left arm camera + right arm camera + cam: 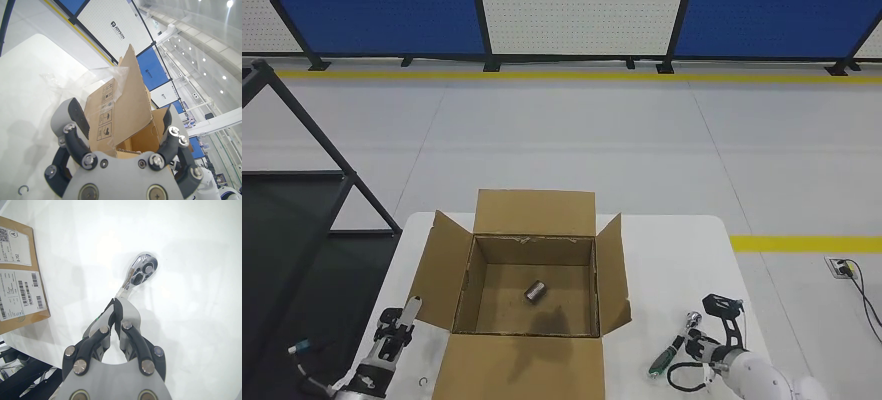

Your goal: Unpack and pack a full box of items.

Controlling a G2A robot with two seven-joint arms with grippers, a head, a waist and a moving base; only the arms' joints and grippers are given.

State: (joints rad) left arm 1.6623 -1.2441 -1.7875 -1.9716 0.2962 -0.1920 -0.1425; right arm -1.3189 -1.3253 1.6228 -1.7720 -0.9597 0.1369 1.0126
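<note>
We see the open brown cardboard box (537,212) on the white table (672,260), its flaps spread, with a small dark metal cylinder (535,291) lying on its floor. The left gripper (122,105) hovers just beside the box's left flap, fingers apart and empty. Right of the box, the right gripper (114,301) has its fingers together over the handle of a chrome ratchet wrench (142,270) lying on the table; we cannot tell whether they pinch it.
</note>
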